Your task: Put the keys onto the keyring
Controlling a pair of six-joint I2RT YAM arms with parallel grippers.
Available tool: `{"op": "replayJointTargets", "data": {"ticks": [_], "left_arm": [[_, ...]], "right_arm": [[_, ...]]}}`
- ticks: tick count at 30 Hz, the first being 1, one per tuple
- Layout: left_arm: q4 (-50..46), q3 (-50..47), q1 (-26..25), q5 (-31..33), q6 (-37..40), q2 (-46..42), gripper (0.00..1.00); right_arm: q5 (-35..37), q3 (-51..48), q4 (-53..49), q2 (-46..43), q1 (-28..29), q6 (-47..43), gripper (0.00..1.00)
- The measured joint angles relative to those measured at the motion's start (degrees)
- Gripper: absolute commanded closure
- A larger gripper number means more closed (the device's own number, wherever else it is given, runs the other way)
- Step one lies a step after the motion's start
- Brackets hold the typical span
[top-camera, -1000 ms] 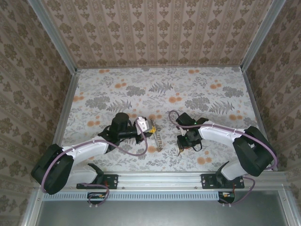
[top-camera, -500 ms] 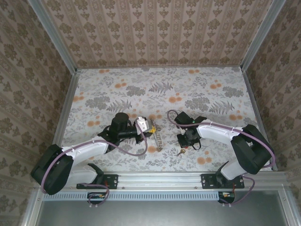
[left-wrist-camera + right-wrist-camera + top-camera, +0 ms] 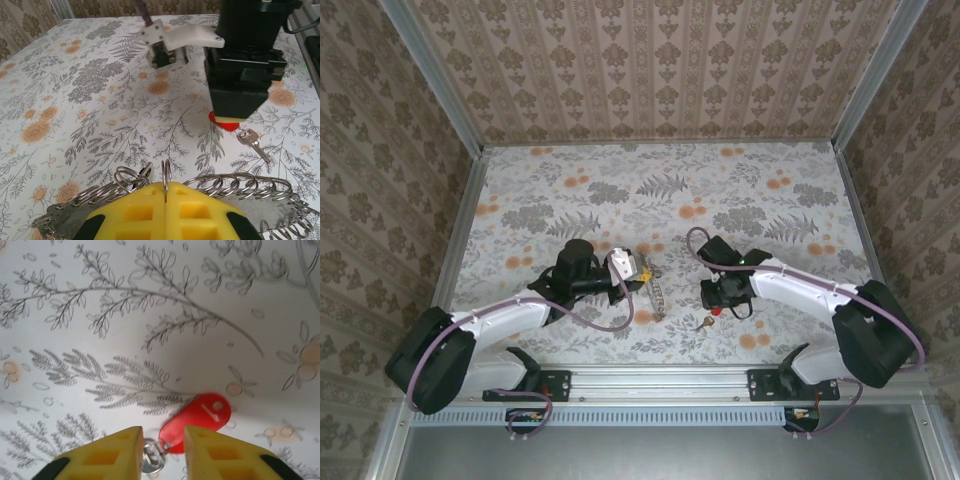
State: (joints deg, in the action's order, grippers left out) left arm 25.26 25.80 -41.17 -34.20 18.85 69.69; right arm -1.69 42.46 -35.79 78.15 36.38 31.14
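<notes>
Right wrist view: right claw (image 3: 162,440) was spread, red key (image 3: 197,420) flat on tabletop (image 3: 150,300) between its tips. Light, slippery, best gripped by its plastic head; left claw (image 3: 166,189) pinched the keyring (image 3: 235,185).

Left tool (image 3: 165,189) clamped; right tool (image 3: 163,440) slightly parted.

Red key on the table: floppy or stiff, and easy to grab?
Probably stiff, not floppy: the red key looks like hard plastic and metal. It lies flat on the table, so its thin edges may be tricky to pinch. Its smooth head could slip from the right gripper.
</notes>
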Motion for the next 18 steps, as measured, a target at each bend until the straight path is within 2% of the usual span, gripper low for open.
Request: {"op": "replayJointTargets", "data": {"ticks": [2,7,18], "left_arm": [[0.00,0.00,0.00,0.17,0.00,-0.22,1.00],[0.00,0.00,0.00,0.20,0.02,-0.35,1.00],[0.00,0.00,0.00,0.20,0.02,-0.35,1.00]], "right_arm": [[-0.46,-1.40,0.00,-1.18,1.01,3.30,0.61],[0.44,-2.95,-0.11,-1.38,2.78,10.19,0.60],[2.73,-2.19,0.76,2.84,6.51,17.31,0.65]]}}
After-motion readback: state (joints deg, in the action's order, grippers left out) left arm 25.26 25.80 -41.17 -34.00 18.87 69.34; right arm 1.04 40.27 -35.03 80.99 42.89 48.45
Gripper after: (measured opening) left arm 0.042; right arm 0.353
